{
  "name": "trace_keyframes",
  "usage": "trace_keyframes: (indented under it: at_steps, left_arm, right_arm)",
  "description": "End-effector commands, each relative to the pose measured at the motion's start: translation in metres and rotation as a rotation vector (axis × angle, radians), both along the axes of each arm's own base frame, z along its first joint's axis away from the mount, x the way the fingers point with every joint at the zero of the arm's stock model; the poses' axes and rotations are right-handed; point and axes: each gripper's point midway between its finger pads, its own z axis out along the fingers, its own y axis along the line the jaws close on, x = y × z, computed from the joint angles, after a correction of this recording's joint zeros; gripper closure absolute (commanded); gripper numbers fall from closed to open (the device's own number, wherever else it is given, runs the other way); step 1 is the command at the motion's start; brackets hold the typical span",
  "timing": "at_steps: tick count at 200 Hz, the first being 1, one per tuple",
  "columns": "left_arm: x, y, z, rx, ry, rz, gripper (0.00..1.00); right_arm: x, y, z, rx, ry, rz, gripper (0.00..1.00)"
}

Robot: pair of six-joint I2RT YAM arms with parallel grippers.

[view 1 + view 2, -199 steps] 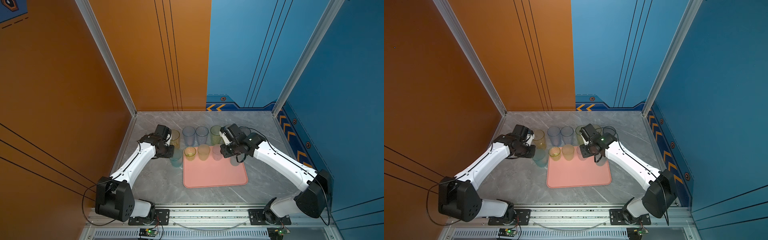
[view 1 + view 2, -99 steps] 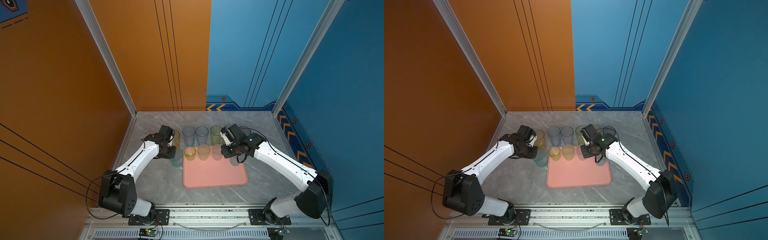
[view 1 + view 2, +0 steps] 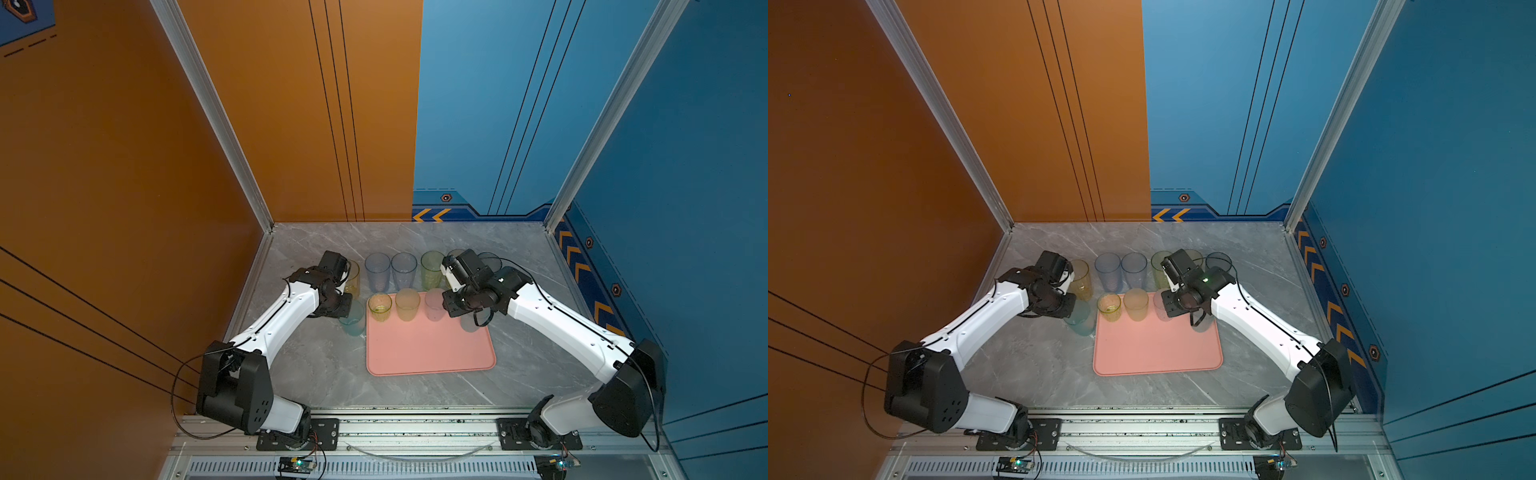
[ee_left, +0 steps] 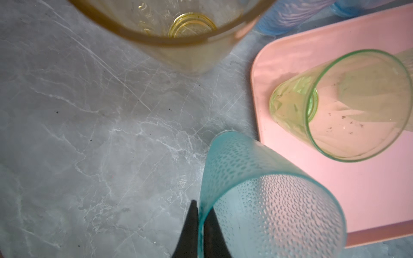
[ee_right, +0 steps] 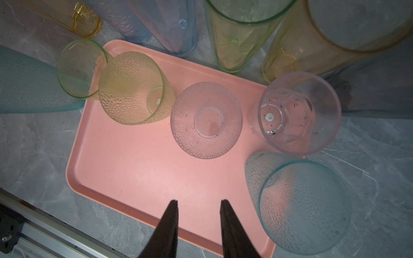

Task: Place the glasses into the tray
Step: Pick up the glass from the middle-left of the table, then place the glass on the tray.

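Observation:
A dotted teal glass (image 4: 257, 178) stands on the table just left of the salmon-pink tray (image 3: 428, 353). My left gripper (image 4: 201, 208) is shut on its rim, one finger inside the wall and one outside; my left wrist view shows this (image 3: 343, 301). Along the tray's far edge stand a green glass (image 3: 379, 306), a yellow glass (image 3: 407, 304) and a clear glass (image 3: 434, 304). A pale blue-grey glass (image 5: 301, 205) sits at the tray's right edge. My right gripper (image 5: 199, 202) hangs open above the tray with nothing between its fingers.
Behind the tray a row of tall glasses stands on the grey marble table: yellow (image 3: 353, 274), two blue (image 3: 377, 270), green (image 3: 432, 268), and more partly hidden behind my right wrist (image 3: 490, 259). A metal rail (image 3: 415, 428) runs along the front.
My left gripper has closed onto the teal glass's rim and its arm has shifted slightly toward the tray. The right arm has stayed still.

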Motion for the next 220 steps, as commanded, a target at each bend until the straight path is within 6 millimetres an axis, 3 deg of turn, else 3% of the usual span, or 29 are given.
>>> trace_keyframes:
  at_steps: [1, 35, 59, 81, 105, 134, 177, 220]
  left_arm:
    - [-0.005, 0.004, 0.030, 0.033, -0.058, -0.022, 0.94]
    - [-0.014, 0.010, 0.066, 0.054, -0.140, -0.031, 0.94]
    - [-0.022, 0.003, 0.096, 0.047, -0.196, -0.072, 0.94]
    - [-0.029, -0.022, 0.118, 0.039, -0.230, -0.167, 0.94]
    - [-0.034, -0.067, 0.131, 0.031, -0.242, -0.312, 0.94]
    - [-0.043, -0.131, 0.129, -0.008, -0.204, -0.487, 0.94]
    - [-0.055, -0.211, 0.105, -0.026, -0.111, -0.706, 0.94]
    - [-0.057, -0.264, 0.068, -0.007, -0.022, -0.833, 0.94]
  right_arm:
    - [0.002, -0.008, 0.013, 0.006, -0.048, -0.018, 0.69]
    - [0.004, -0.018, 0.021, 0.014, -0.074, -0.050, 0.69]
    - [0.008, -0.031, 0.028, 0.013, -0.102, -0.093, 0.69]
    - [0.011, -0.047, 0.034, 0.026, -0.124, -0.144, 0.69]
    - [0.014, -0.067, 0.042, 0.051, -0.150, -0.212, 0.69]
    - [0.015, -0.088, 0.052, 0.077, -0.175, -0.275, 0.69]
    - [0.014, -0.102, 0.057, 0.106, -0.185, -0.314, 0.69]
    - [0.014, -0.100, 0.054, 0.114, -0.176, -0.307, 0.69]
